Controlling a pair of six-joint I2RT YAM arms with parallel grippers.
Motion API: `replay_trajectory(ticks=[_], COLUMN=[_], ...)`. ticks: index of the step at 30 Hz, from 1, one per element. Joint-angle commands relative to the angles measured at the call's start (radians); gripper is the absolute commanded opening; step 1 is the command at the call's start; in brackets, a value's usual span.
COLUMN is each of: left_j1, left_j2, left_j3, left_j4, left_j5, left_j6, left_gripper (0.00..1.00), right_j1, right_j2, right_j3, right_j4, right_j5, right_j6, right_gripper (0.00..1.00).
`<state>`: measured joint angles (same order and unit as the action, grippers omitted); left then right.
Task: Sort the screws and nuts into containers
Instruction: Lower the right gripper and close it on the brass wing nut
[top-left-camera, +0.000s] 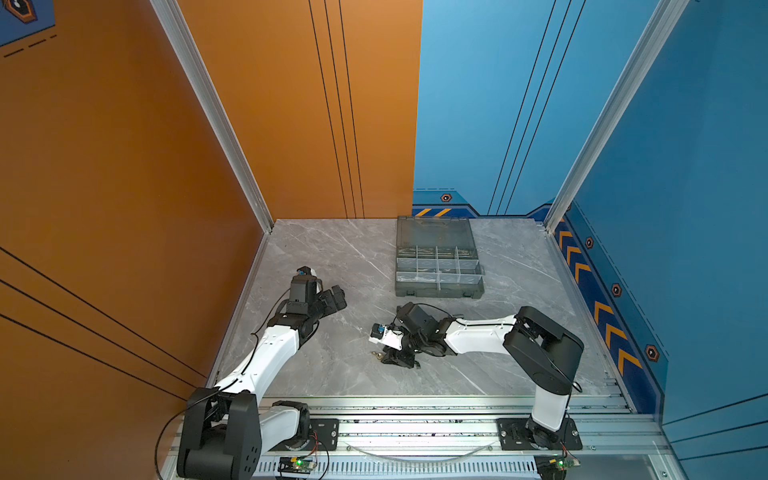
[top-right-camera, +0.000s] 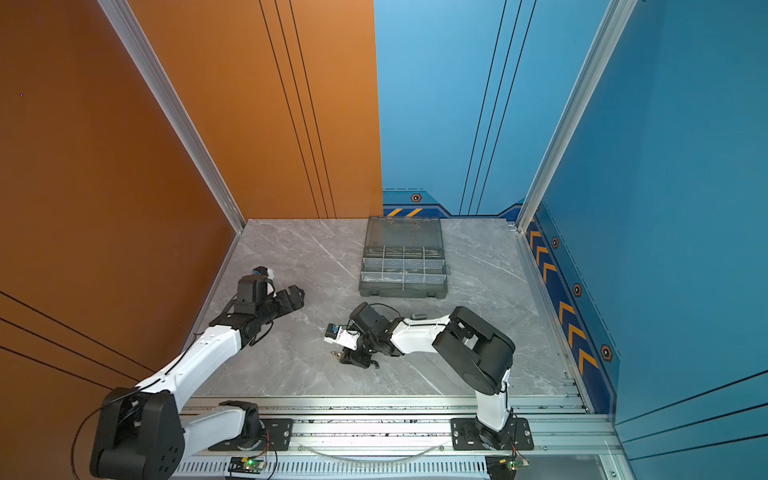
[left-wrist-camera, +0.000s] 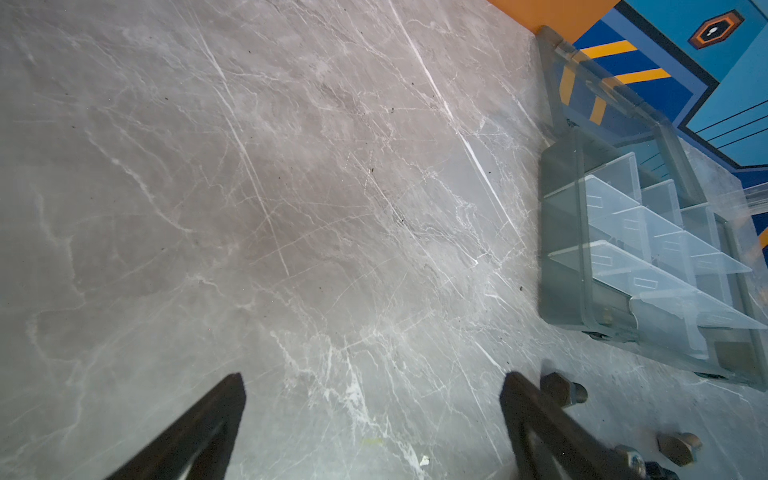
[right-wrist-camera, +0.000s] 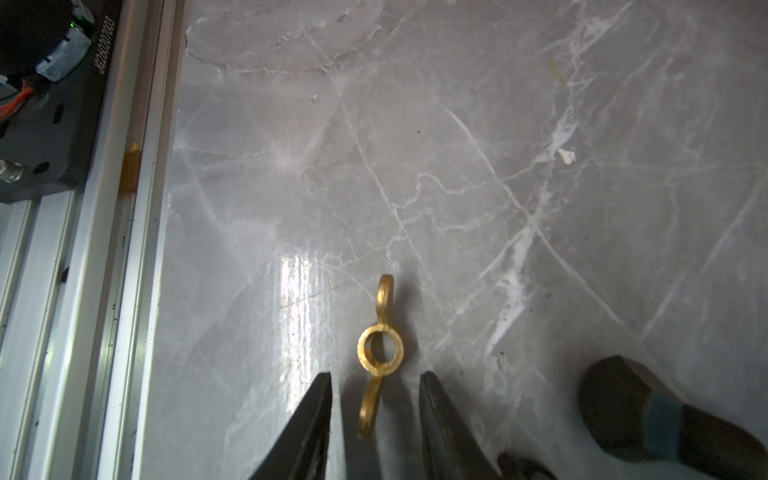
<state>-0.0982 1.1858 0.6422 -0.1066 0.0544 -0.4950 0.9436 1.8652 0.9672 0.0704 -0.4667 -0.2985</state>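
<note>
A brass-gold winged nut (right-wrist-camera: 371, 401) lies flat on the marble table, seen small in both top views (top-left-camera: 377, 354) (top-right-camera: 335, 354). My right gripper (right-wrist-camera: 376, 376) (top-left-camera: 384, 357) is low over it and open, its fingers either side of one wing with a gap on each side. A dark screw (right-wrist-camera: 615, 399) lies just beside that gripper. My left gripper (left-wrist-camera: 372, 376) (top-left-camera: 338, 297) stands wide open above bare table. Two dark screws (left-wrist-camera: 563, 388) (left-wrist-camera: 679, 448) lie by its finger. The grey organizer case (top-left-camera: 438, 291) (top-right-camera: 403, 291) (left-wrist-camera: 561, 270) holds the containers, lid open; I see nothing in them.
The case sits at the back middle, its lid leaning toward the rear wall. An aluminium rail (top-left-camera: 415, 428) runs along the table's front edge, close to my right gripper in the right wrist view (right-wrist-camera: 104, 249). Orange and blue walls close the sides.
</note>
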Motion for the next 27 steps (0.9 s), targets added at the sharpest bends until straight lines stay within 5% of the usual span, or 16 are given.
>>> replay_trajectory(ticks=[1,27], left_j1=[0.009,0.021], left_j2=[0.006,-0.001], left_j3=[0.011,0.004], left_j4=[-0.028,-0.041], left_j5=[0.015,0.023], left_j6=[0.006,0.01], left_gripper=[0.98,0.98], right_j1=[-0.002,-0.011], right_j2=[0.019,0.035], right_j3=[0.011,0.024], right_j4=[0.009,-0.01], right_j5=[0.022,0.036], right_j6=[0.015,0.031], right_gripper=[0.36,0.23])
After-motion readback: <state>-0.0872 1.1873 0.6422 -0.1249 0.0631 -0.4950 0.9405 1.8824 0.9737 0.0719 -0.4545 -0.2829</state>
